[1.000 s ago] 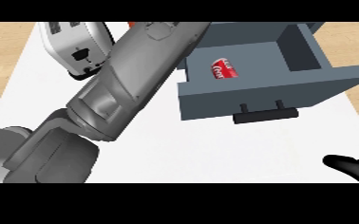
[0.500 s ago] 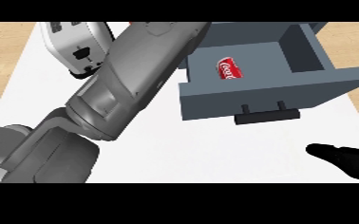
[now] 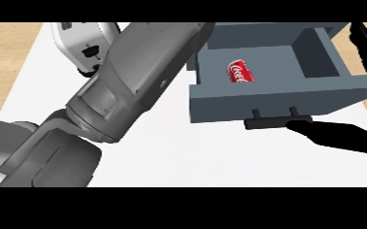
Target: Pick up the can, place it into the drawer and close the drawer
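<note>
A red can (image 3: 240,72) lies on its side on the floor of the open blue-grey drawer (image 3: 272,99), near its left wall. From the lower right my right hand (image 3: 335,137) comes in, black, thumb pointing left and fingers pointing up at the right edge. Its thumb tip sits at the right end of the dark handle (image 3: 271,122) on the drawer's front. Nothing is in that hand. My left forearm (image 3: 136,82) crosses the view from lower left up to the top edge, where the left hand is cut off from sight.
A white toaster-like appliance (image 3: 79,48) stands at the upper left, partly behind the left forearm. The fingers of my right hand show at the right edge beside the drawer. White counter (image 3: 215,160) lies in front of the drawer.
My right hand has moved up and left from the lower right corner to the drawer's handle. The can has shifted slightly inside the drawer. The left forearm has hardly moved.
</note>
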You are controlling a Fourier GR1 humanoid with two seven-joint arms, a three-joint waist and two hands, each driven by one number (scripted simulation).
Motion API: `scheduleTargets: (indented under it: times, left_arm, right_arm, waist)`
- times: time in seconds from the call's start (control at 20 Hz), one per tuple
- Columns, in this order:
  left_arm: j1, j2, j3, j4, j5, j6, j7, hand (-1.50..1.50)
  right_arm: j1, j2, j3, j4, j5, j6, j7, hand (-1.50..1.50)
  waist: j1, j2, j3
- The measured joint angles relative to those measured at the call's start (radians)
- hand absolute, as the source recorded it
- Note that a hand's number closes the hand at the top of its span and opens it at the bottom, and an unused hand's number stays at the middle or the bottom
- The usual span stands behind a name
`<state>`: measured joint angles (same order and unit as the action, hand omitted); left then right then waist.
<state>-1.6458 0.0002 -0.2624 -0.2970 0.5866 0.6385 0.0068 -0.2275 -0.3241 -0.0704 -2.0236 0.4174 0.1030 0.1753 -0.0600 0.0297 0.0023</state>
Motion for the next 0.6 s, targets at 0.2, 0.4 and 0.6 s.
scheduleTargets:
  times: [0.2,0.4,0.6]
  left_arm:
    - [-0.013,0.0,0.0,0.014,-0.004,-0.004,-0.007,-1.5]
    - [-0.012,0.001,-0.002,0.029,-0.016,-0.02,-0.013,-1.5]
    - [-0.014,0.004,0.007,0.034,-0.023,-0.027,-0.006,-1.5]
  right_arm:
    - [-0.035,0.003,0.081,0.112,0.142,-0.043,-0.044,-1.5]
    - [-0.098,0.011,0.135,0.266,0.258,-0.093,-0.084,-1.5]
    - [-0.156,0.019,0.174,0.427,0.362,-0.148,-0.124,-1.5]
  waist:
    - [0.021,-0.005,0.0]
    - [0.04,-0.008,-0.001]
    - [0.052,-0.011,-0.001]
